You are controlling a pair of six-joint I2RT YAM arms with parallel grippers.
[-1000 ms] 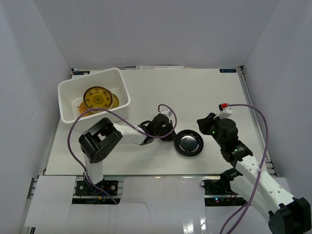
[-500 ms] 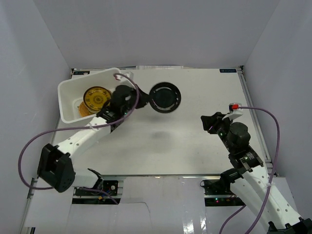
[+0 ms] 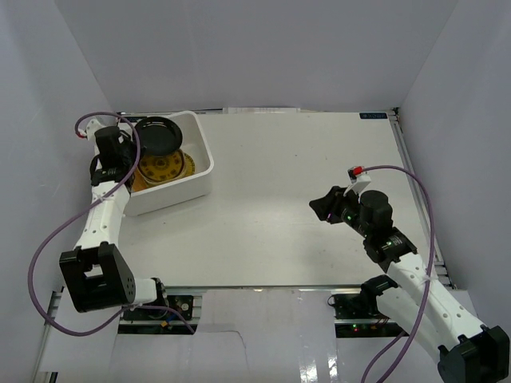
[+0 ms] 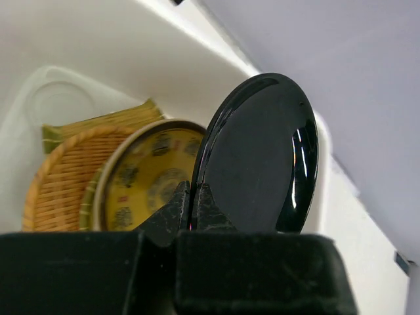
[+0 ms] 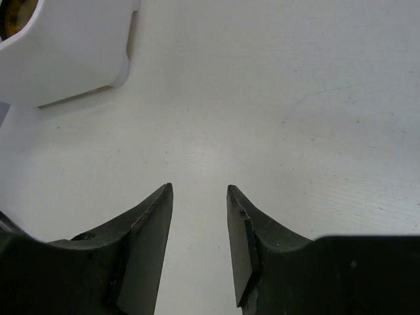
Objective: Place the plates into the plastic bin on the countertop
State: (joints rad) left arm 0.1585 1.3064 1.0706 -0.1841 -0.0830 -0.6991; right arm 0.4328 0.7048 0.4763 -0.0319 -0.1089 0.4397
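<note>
The white plastic bin stands at the back left of the countertop. My left gripper is shut on the rim of a glossy black plate, holding it tilted over the bin. Inside the bin lie a gold-patterned plate, a tan woven plate and a green one under them. My right gripper hangs open and empty over bare countertop at the right.
Grey walls close in the countertop on three sides. The bin's near corner shows at the top left of the right wrist view. Purple cables loop from both arms.
The left arm has swung the black plate from mid-table to the back left, over the bin. The right gripper has opened and shifted a little leftward.
</note>
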